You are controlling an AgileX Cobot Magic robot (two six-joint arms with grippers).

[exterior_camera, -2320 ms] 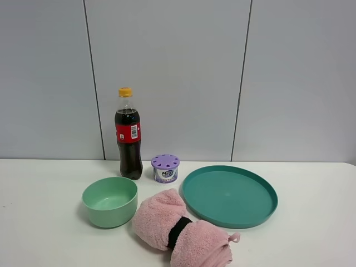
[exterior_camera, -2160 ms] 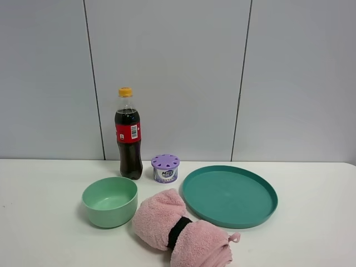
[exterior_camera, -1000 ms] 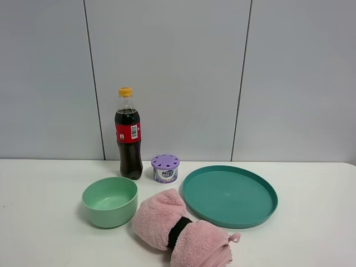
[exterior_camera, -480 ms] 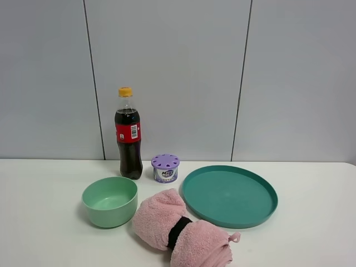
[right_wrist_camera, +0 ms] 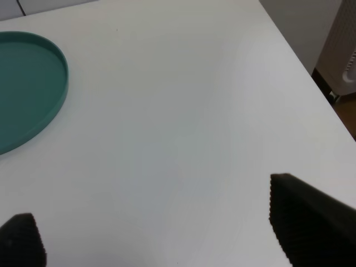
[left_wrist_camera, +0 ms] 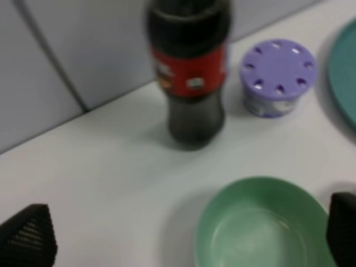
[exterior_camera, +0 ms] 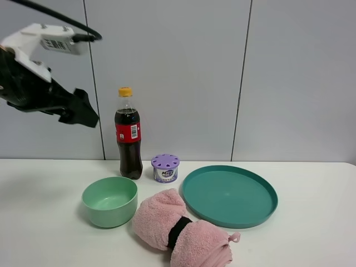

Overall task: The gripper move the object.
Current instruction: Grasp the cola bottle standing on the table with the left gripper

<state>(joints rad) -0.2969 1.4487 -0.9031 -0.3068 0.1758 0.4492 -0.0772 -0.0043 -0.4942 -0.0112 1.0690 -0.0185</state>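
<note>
White table, one cola bottle, one bowl, left claw wide open (empty).

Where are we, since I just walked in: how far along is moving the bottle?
Done: nothing; the bottle stands upright on the table behind the bowl, untouched. In hand: the left gripper hangs open and empty in the air off to its side. Left: reach, grip and move the bottle.

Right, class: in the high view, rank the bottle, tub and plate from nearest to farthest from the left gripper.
1. The bottle, just right of the left gripper.
2. The tub, right of the bottle, lower.
3. The plate, farthest right.
</note>
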